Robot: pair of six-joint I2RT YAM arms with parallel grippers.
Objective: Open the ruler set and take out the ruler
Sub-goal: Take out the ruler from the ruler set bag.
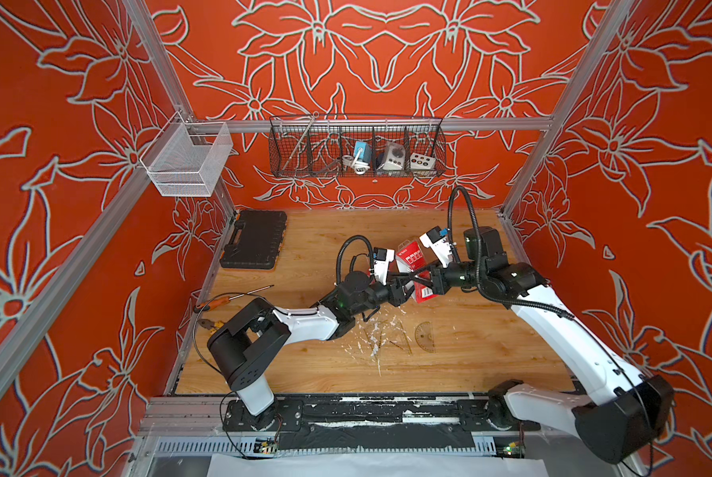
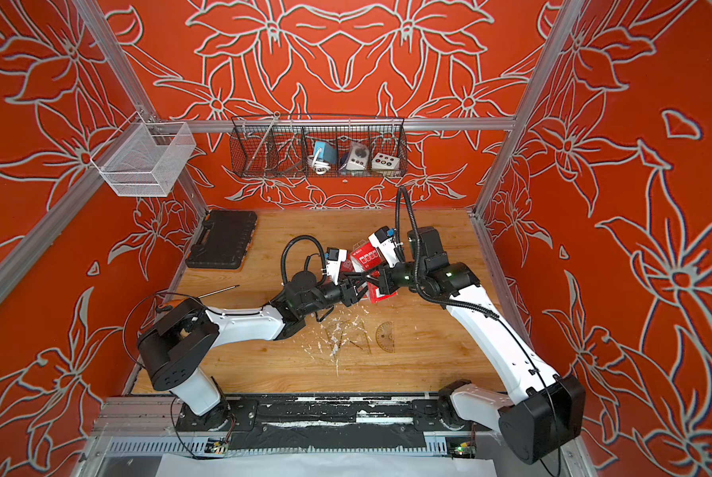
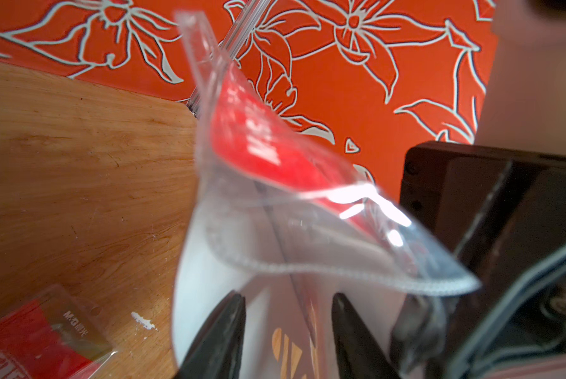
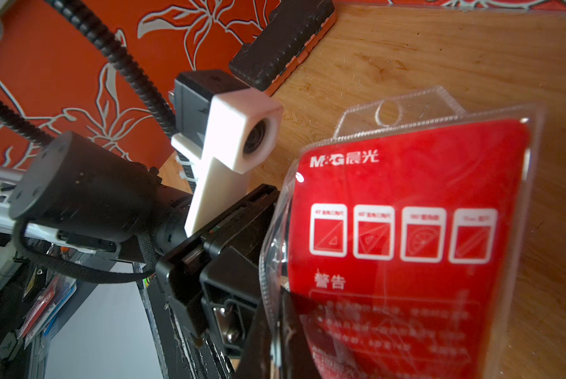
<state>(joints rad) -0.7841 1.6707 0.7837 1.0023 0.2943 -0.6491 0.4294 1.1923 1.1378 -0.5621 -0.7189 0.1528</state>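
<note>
Black case (image 1: 254, 239), protractor (image 1: 425, 336) around ruler set (image 1: 414, 256)

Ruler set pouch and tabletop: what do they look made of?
The ruler set pouch looks like clear glossy soft plastic: glare, bending, a ribbed welded-looking seam. Its red card insert looks like printed paper or card. The tabletop shows matte wood grain; solid wood or laminate, cannot tell.

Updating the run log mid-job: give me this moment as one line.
right tool: shut on ruler set | left tool: open at its clear edge | protractor: on table
</note>
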